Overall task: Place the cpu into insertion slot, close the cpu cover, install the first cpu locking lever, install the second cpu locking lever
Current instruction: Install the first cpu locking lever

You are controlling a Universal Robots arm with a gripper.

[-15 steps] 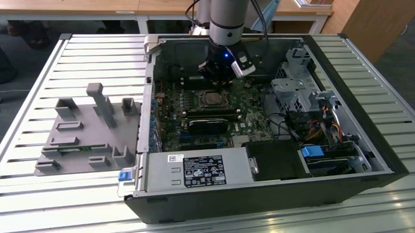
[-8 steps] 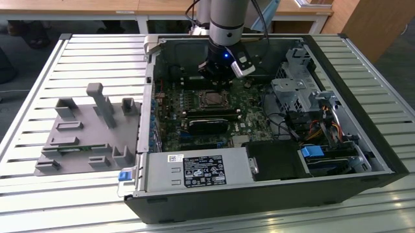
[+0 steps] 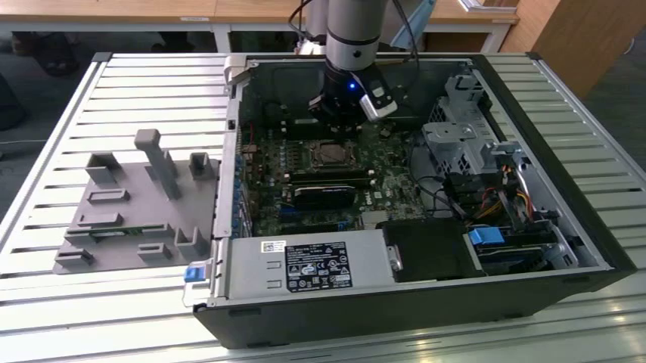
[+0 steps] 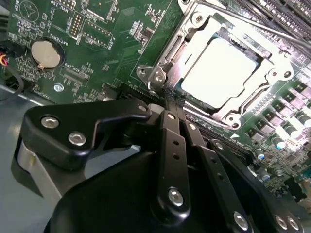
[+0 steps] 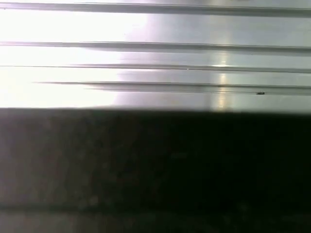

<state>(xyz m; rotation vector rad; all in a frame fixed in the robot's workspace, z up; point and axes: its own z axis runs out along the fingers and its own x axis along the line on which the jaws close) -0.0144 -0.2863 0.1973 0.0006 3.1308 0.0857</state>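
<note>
The cpu (image 4: 221, 73) shows its pale silver top, lying flat in the insertion slot (image 3: 328, 155) on the green board. The cpu cover (image 4: 272, 73), a silver metal frame, lies down around the chip. A thin metal bar (image 4: 170, 48) runs along the frame's side. My gripper (image 4: 169, 102) has its black fingers (image 4: 170, 145) pressed together, shut with nothing seen between them. Their tips hover at the socket's corner by a screw (image 4: 158, 77). In the exterior view my gripper (image 3: 343, 117) hangs inside the case just beyond the socket.
A coin battery (image 4: 44, 53) and long memory slots (image 4: 272, 14) flank the socket. Black memory sticks (image 3: 328, 181), a labelled power supply (image 3: 302, 265) and a drive cage (image 3: 459, 144) crowd the case. A grey fixture (image 3: 131, 204) lies on the slatted table (image 5: 155, 53).
</note>
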